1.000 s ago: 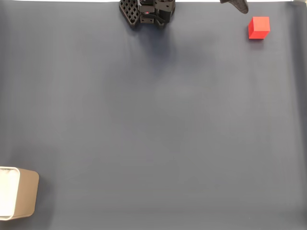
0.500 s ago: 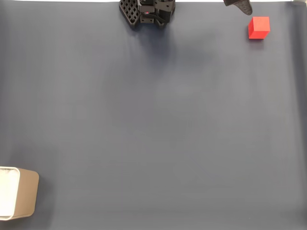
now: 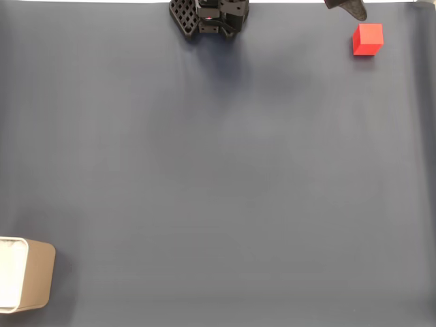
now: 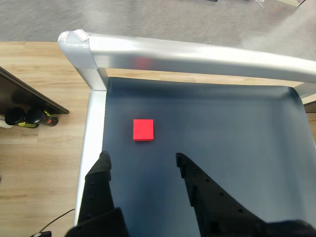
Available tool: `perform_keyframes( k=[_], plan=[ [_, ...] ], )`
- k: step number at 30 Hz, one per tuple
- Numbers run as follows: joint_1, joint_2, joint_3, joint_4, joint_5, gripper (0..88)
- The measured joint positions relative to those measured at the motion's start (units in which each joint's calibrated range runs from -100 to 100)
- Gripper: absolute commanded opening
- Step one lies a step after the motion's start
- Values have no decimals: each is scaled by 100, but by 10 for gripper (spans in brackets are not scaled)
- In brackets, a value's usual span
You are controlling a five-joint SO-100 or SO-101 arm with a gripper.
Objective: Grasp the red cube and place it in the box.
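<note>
I've got the claw (image 4: 142,160) spread wide in the wrist view, holding nothing — the red cube (image 4: 143,130) sits just beyond the fingertips on the dark blue tabletop (image 4: 222,118), close to its metal rim (image 4: 197,54). Nothing lies between claw and cube. In the fixed view the cube (image 3: 368,39) is top right, the box (image 3: 30,276) well apart at bottom left — the arm's black base (image 3: 208,17) at top centre.
</note>
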Motion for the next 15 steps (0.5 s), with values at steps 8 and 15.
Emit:
perform_keyframes(
  k=[8,15],
  plan=[
    [-96,417,416,-621,-29,318],
    [-148,868,651,-1161,-44,331]
  ],
)
